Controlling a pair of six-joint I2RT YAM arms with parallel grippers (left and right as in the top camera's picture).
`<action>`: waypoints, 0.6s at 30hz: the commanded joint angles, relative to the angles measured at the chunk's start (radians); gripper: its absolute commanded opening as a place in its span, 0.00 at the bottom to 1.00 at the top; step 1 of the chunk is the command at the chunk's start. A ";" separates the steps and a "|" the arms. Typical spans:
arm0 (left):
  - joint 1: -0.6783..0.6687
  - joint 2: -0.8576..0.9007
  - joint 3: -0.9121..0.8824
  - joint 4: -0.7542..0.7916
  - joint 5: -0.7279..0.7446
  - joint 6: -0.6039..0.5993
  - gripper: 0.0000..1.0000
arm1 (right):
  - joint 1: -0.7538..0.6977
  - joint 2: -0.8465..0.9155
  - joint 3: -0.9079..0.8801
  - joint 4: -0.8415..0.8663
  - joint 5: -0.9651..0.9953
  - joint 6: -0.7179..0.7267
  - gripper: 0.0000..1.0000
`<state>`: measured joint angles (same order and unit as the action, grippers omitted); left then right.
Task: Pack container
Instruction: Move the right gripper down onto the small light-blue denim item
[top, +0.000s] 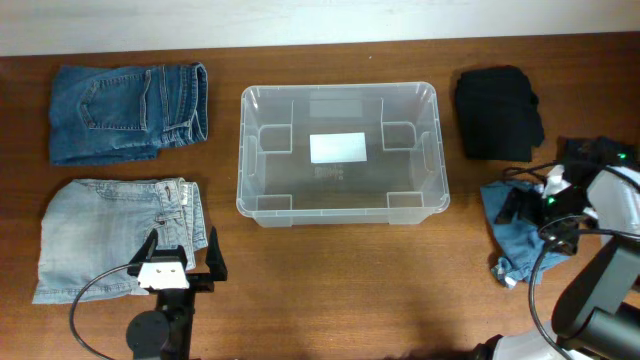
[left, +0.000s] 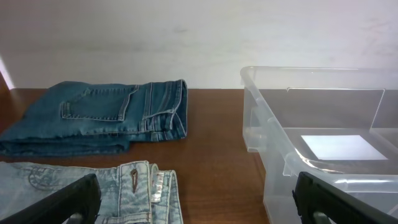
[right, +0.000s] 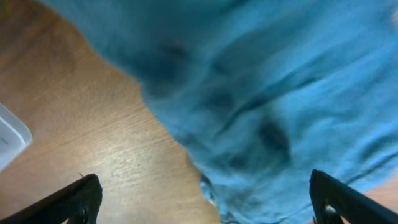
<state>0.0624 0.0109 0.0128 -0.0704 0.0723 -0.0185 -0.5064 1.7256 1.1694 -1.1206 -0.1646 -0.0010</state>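
Note:
The clear plastic container (top: 339, 152) stands empty mid-table with a white label on its bottom; its left corner shows in the left wrist view (left: 311, 137). Folded dark blue jeans (top: 128, 98) lie at the back left, also in the left wrist view (left: 99, 115). Folded light blue jeans (top: 115, 235) lie at the front left (left: 112, 190). My left gripper (top: 180, 256) is open and empty at their right edge. A crumpled blue garment (top: 512, 235) lies at the right. My right gripper (top: 530, 205) is open just above it (right: 280, 99).
A folded black garment (top: 498, 112) lies at the back right beside the container. The wooden table (top: 330, 290) ends at a white wall behind. Cables run from both arms near the front edge.

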 joint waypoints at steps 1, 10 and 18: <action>0.006 -0.005 -0.004 -0.002 0.011 0.012 0.99 | 0.050 0.003 -0.021 0.022 -0.019 -0.005 0.97; 0.006 -0.005 -0.004 -0.002 0.011 0.012 0.99 | 0.120 0.007 -0.034 0.106 0.014 -0.023 0.89; 0.006 -0.005 -0.004 -0.002 0.011 0.012 0.99 | 0.120 0.073 -0.034 0.150 0.049 -0.025 0.54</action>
<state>0.0624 0.0109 0.0128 -0.0704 0.0723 -0.0185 -0.3908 1.7657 1.1419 -0.9737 -0.1505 -0.0216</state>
